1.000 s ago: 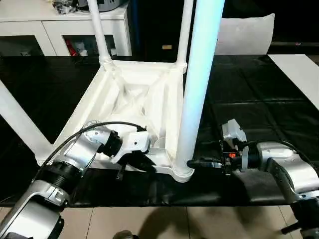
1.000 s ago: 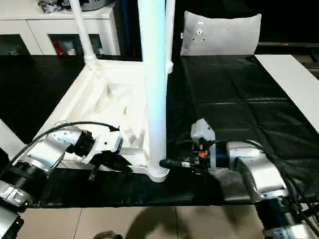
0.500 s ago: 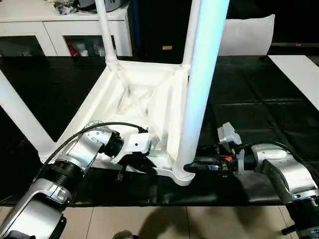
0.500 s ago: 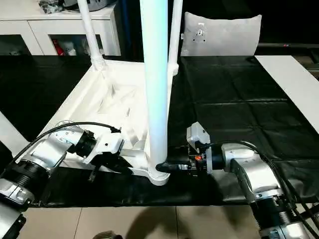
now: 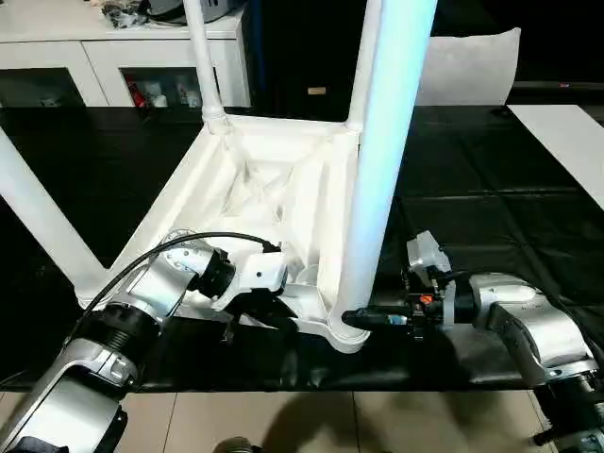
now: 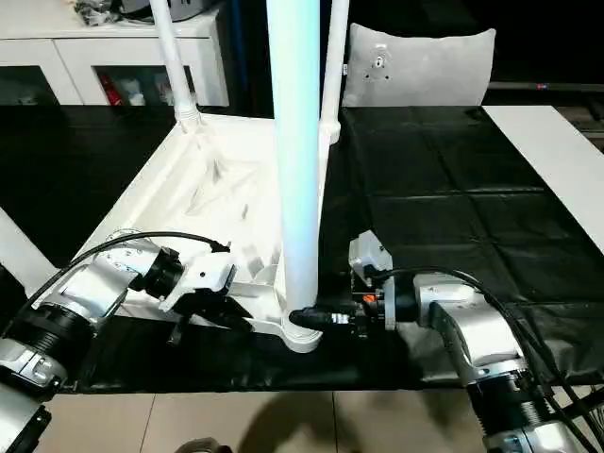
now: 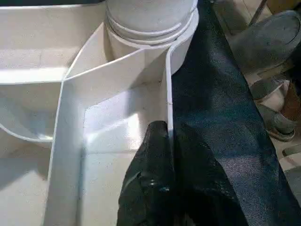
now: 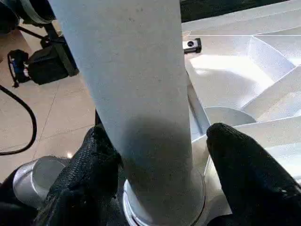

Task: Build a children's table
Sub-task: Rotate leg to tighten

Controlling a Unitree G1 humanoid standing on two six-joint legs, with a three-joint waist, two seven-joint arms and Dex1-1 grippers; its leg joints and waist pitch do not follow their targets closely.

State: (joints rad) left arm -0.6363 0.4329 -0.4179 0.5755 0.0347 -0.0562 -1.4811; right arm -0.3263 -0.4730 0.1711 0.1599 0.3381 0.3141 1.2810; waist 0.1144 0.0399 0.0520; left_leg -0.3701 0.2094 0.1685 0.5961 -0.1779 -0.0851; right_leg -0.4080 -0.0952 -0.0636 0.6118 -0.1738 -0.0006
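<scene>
On the black desk, the upturned children's table looks light, stiff and slick. The left end effector pinches its rim; the right end effector straddles the nearest leg, spread.

The upturned children's table fills the middle of the black mat, its legs rising like posts. The near leg stands at six o'clock, bracketed by the right gripper, whose spread fingers block both its sides. The left gripper is pinched on the near rim at seven o'clock. Open mat lies from one to four o'clock; a white cabinet bars eleven o'clock.
</scene>
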